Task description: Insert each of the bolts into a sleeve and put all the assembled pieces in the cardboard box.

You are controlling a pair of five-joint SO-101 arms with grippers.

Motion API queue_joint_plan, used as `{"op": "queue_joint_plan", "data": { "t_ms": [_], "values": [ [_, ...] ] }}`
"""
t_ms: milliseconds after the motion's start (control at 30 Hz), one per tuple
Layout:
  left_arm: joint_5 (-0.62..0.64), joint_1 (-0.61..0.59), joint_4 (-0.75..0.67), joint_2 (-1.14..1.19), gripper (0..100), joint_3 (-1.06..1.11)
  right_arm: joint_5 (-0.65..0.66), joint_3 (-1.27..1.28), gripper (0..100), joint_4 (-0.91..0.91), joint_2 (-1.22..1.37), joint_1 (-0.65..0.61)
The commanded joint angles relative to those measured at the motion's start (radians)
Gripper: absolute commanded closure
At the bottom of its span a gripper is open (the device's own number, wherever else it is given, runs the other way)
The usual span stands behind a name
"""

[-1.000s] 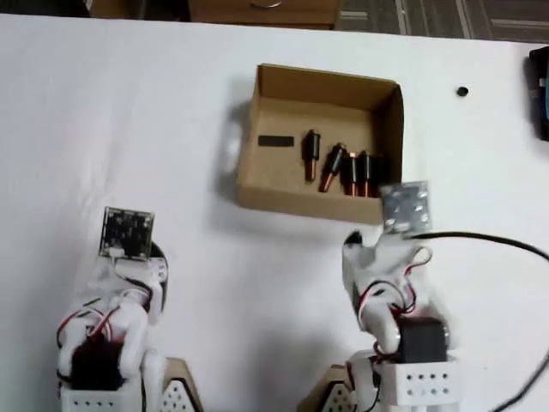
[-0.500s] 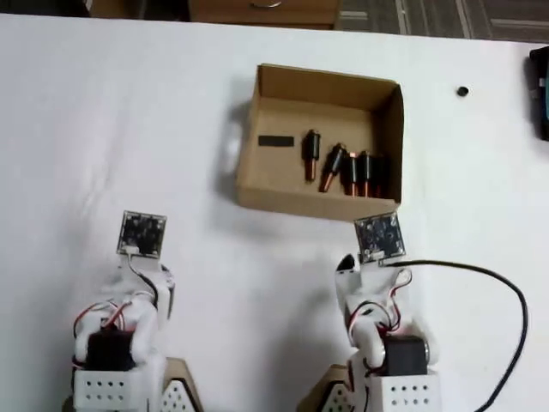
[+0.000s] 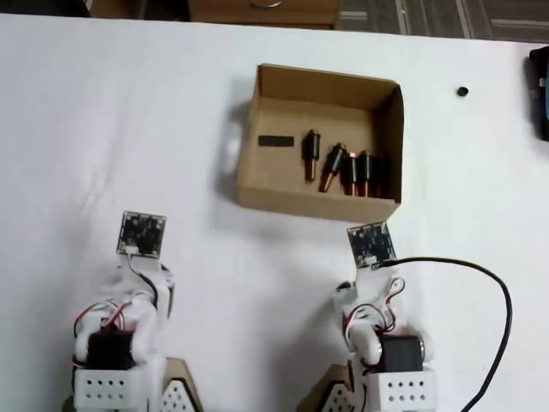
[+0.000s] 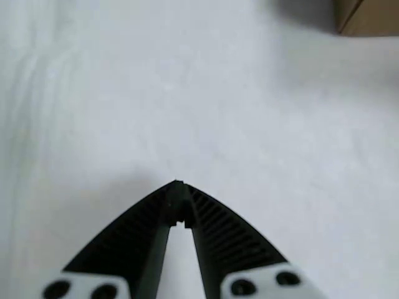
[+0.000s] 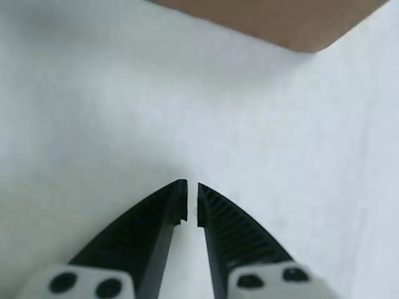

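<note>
A white table [image 3: 129,129] seen from above, with a cardboard box [image 3: 326,81] standing open near its middle, toward the far side. Five bolt-and-sleeve pieces lie on the floor of the box, all roughly lengthwise from far to near: one piece [image 3: 310,154] lies alone near the middle, and four pieces [image 3: 350,172] lie close together just to the right of it, near the right wall. Each is dark at one end and copper-coloured at the other. A small black strip [image 3: 275,142] lies flat on the box floor, to the left of the pieces. Two white robot arms sit at the near edge of the table, both folded back and well apart from the box. The left arm [image 3: 120,335] is at the near left, and the right arm [image 3: 382,343] is at the near right, closer to the box's front wall. A black cable [image 3: 480,275] loops from the right arm across the table. The left gripper [image 4: 179,187] hangs over bare table with its black tips pressed together, holding nothing. The right gripper [image 5: 189,187] also hangs over bare table, its tips almost together with a thin slit between them, holding nothing. A small black dot [image 3: 462,90] lies on the table to the right of the box.
</note>
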Motion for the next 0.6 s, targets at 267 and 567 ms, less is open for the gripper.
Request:
{"op": "queue_joint_plan", "data": {
  "t_ms": [267, 567],
  "values": [
    [-0.005, -0.011, 0.041, -0.021, 98, 0.035, 0.002, 0.011, 97.8, 0.007, -0.010, 0.005],
    [-0.006, -0.011, 0.043, -0.021, 98, 0.035, 0.002, 0.011, 97.8, 0.007, -0.010, 0.005]
  ]
}}
